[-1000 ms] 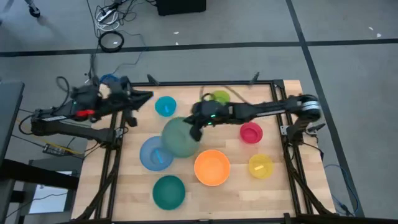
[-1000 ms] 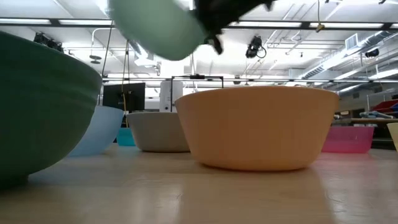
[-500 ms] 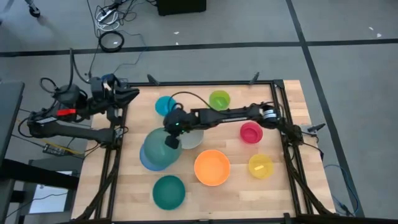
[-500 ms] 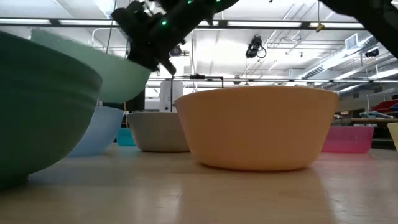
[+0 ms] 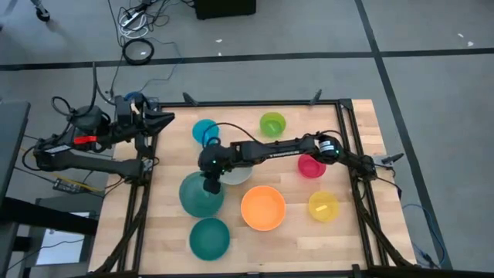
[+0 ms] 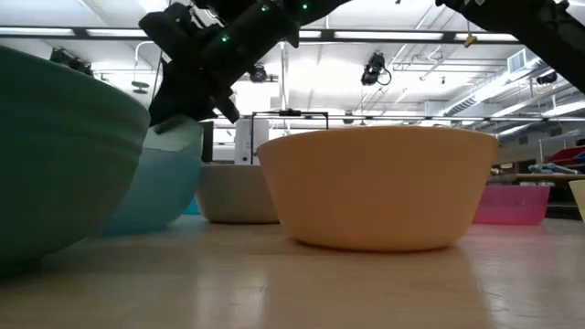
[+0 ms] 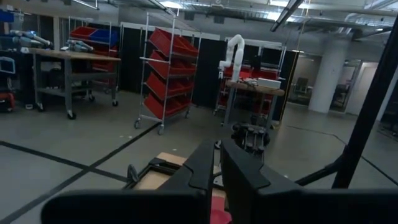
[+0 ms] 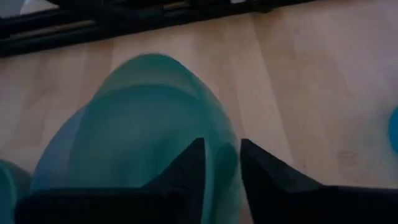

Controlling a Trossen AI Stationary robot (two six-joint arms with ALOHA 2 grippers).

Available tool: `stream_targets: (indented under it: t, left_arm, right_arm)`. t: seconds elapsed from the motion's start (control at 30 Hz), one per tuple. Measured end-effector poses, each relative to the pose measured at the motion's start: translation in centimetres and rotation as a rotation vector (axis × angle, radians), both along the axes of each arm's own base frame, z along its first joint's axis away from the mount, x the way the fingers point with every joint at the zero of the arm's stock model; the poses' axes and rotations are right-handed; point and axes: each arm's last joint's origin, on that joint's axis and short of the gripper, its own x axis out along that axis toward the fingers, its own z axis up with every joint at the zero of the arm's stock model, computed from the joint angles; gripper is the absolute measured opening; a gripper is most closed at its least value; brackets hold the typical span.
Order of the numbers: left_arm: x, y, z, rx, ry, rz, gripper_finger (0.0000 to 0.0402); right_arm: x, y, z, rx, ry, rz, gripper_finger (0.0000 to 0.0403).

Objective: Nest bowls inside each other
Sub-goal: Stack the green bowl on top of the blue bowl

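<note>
Two nested bowls [image 5: 201, 196], grey-white bowl [image 5: 238, 174] and orange bowl [image 5: 263, 208] beside.

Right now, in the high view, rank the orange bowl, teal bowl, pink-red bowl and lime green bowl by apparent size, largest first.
1. orange bowl
2. teal bowl, a little smaller
3. pink-red bowl and lime green bowl: they look alike, and an arm covers part of the pink-red one, so I won't rank them.

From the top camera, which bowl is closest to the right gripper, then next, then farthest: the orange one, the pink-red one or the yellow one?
Measured from the right gripper:
1. Orange bowl, closest, mid-table near the front.
2. Pink-red bowl, farther, on the right side.
3. Yellow bowl, farthest, front right.
</note>
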Motion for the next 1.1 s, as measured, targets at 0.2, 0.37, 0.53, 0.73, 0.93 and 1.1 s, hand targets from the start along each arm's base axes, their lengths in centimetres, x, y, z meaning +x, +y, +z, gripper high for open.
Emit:
stream_targets:
  t: [0.2, 0.37, 0.53, 0.73, 0.93, 1.1]
  left_arm:
    - [0.0, 0.0, -0.3, -0.002, 0.036, 0.003, 0.0039]
    - [0.1, 0.0, -0.6, -0.012, 0.059, 0.002, 0.0039]
    - [0.1, 0.0, -0.6, -0.015, 0.060, 0.004, 0.0039]
    - [0.1, 0.0, -0.8, -0.020, 0.077, 0.003, 0.0039]
    - [0.1, 0.0, -1.0, -0.021, 0.098, 0.003, 0.0039]
    - [0.1, 0.0, -1.0, -0.021, 0.099, 0.003, 0.0039]
  right_arm:
    - [-1.7, -0.6, 2.8, -0.196, 0.047, -0.095, 0.0150]
    - [-2.7, -1.4, 5.8, -0.383, 0.006, -0.169, 0.0151]
    - [-1.4, -1.1, 5.5, -0.238, -0.121, -0.088, 0.0144]
    - [0.0, 0.0, 0.0, -0.184, -0.007, -0.057, 0.0137]
    - [0.1, 0.3, -1.7, -0.158, 0.053, -0.055, 0.0137]
    - [-0.1, 0.3, 0.3, -0.164, -0.009, -0.052, 0.0136]
